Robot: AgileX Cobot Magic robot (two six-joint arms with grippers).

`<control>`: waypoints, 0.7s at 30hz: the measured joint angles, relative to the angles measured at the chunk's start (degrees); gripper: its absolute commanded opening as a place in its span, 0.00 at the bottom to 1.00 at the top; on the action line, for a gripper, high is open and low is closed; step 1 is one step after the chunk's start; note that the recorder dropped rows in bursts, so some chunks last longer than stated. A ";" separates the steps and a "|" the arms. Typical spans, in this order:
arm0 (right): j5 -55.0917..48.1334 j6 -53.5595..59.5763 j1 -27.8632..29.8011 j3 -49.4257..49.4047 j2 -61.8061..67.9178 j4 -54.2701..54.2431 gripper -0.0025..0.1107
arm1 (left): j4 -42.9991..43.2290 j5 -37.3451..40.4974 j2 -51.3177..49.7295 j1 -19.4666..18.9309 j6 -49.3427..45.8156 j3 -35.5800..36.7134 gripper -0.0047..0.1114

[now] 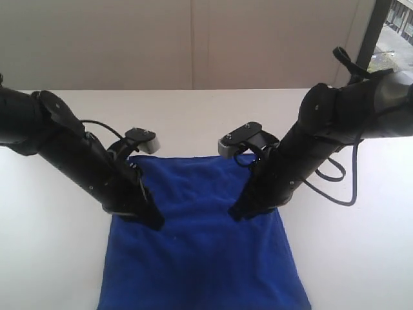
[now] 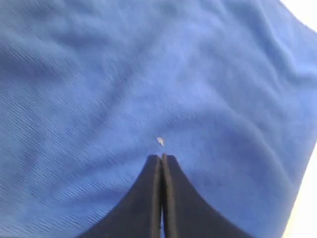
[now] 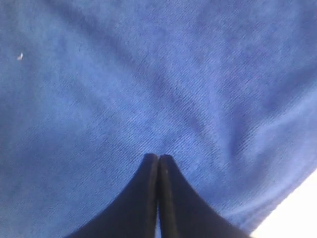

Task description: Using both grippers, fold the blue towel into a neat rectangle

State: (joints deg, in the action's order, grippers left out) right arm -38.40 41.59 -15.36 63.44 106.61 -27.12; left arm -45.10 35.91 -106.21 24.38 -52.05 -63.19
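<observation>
**Stock on view: one cloth, one table, two arms**

1. The table (image 1: 58, 271): white. The exterior view shows it widely. Each wrist view shows only a bright sliver past the cloth's edge.
2. The blue towel (image 1: 206, 258): spread flat at the table's middle and lightly rippled. Its near edge is cut off in the exterior view. It fills both wrist views.
3. The left arm (image 1: 77, 161) and right arm (image 1: 310, 148): black, slanting inward over the towel's far half. Only the exterior view shows them.
4. The left end effector (image 1: 155, 221): fingers pressed together with nothing between them, over the towel's left part. Contact with the cloth cannot be told.
5. The right end effector (image 1: 237, 213): fingers likewise together and empty, over the towel's right part.
6. A white speck (image 2: 160, 141): on the cloth just beyond the left tip, in the left wrist view.
</observation>
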 measured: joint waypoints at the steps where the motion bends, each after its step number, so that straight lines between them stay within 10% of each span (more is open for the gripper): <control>1: 0.00 0.00 -0.38 -1.11 0.00 0.00 0.02 | 0.00 -1.28 0.00 0.55 -0.10 1.77 0.04; 21: 3.95 0.00 -0.64 -5.86 1.09 -0.03 0.02 | 12.39 -8.01 2.62 0.98 10.79 8.94 0.04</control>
State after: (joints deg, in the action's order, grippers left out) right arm -34.45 41.59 -16.00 57.58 107.70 -27.15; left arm -32.71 27.90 -103.59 25.36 -41.26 -54.25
